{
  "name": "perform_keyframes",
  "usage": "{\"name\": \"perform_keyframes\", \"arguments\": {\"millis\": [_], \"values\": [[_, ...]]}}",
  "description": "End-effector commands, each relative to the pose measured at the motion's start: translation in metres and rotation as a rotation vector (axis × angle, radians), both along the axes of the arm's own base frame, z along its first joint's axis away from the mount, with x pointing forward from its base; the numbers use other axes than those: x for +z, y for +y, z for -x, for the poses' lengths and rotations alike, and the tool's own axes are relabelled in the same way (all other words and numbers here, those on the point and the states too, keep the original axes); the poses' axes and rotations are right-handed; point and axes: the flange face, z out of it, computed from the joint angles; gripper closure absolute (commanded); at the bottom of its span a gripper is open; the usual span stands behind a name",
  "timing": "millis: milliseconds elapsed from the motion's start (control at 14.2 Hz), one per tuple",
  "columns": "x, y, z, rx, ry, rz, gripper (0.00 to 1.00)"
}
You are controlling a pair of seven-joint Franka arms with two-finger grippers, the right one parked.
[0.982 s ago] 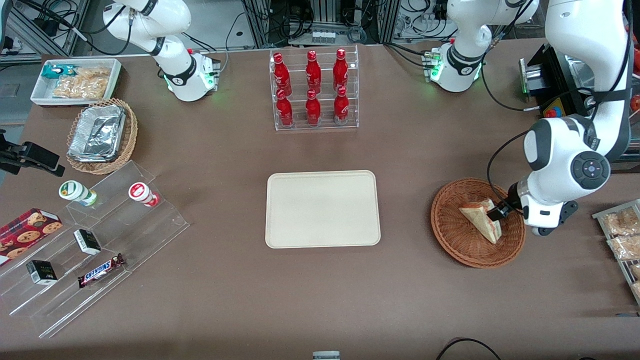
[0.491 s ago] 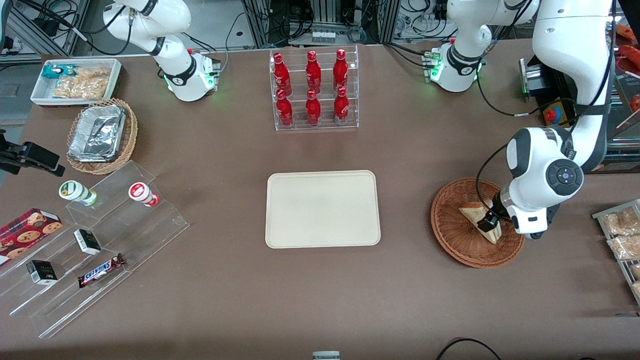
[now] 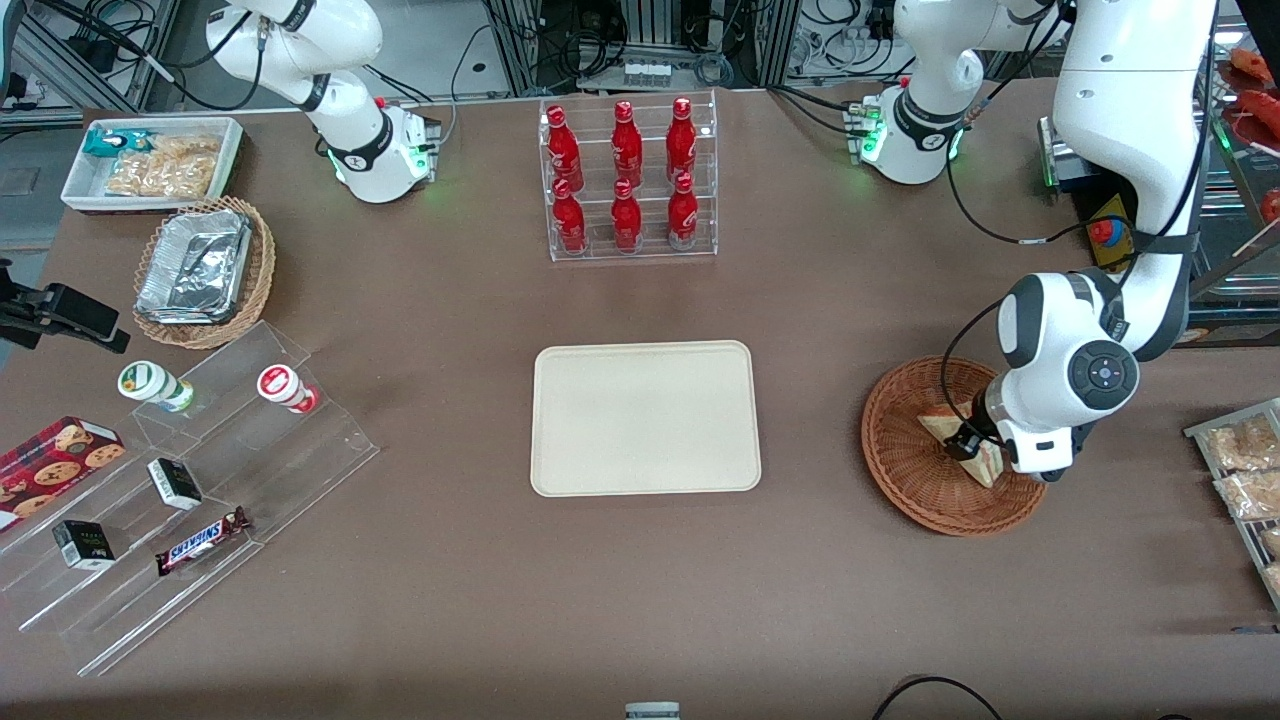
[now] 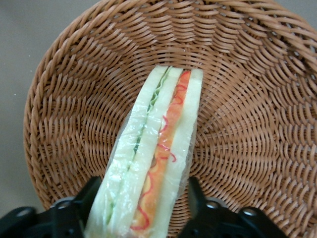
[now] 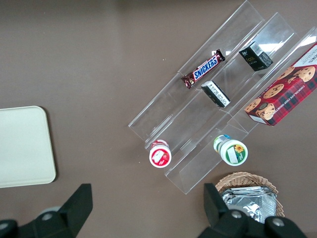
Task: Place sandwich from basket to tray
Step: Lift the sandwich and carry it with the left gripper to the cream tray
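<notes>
The sandwich [image 3: 948, 428] lies in the reddish-brown woven basket [image 3: 905, 475] toward the working arm's end of the table. It is a pale bread wedge with its red and green filling edge [image 4: 158, 144] facing up. My gripper [image 3: 966, 446] is down in the basket [image 4: 74, 124], open, straddling the wide end of the sandwich. One of the black fingers [image 4: 91, 196] stands on each side of the bread, close to it. The cream-beige tray [image 3: 645, 418] lies flat at mid-table with nothing on it; its corner also shows in the right wrist view [image 5: 20, 146].
A clear rack of red bottles [image 3: 628, 180] stands farther from the camera than the tray. Bagged snacks [image 3: 1245, 470] lie beside the basket at the table's edge. Toward the parked arm's end are acrylic steps [image 3: 190, 480], a tan basket with foil [image 3: 205, 270] and a white bin [image 3: 150, 160].
My gripper has come down over the sandwich, so its fingers now flank the bread. The sandwich has not moved.
</notes>
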Motion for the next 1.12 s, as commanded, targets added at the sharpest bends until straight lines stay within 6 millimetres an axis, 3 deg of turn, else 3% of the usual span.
{"name": "perform_keyframes", "arguments": {"millis": [0,140,281,561,772,842,1053], "values": [[0.013,-0.003,-0.001,-0.009,-0.014,-0.007,0.89],[0.024,-0.006,0.003,-0.053,0.028,-0.006,0.94],[0.051,-0.019,0.002,-0.2,0.037,0.016,0.98],[0.078,-0.101,-0.008,-0.457,-0.019,0.044,0.97],[0.078,-0.178,-0.012,-0.588,-0.031,0.067,0.97],[0.078,-0.195,-0.013,-0.61,-0.019,0.069,0.97],[0.07,-0.263,0.0,-0.705,0.015,0.094,0.99]]}}
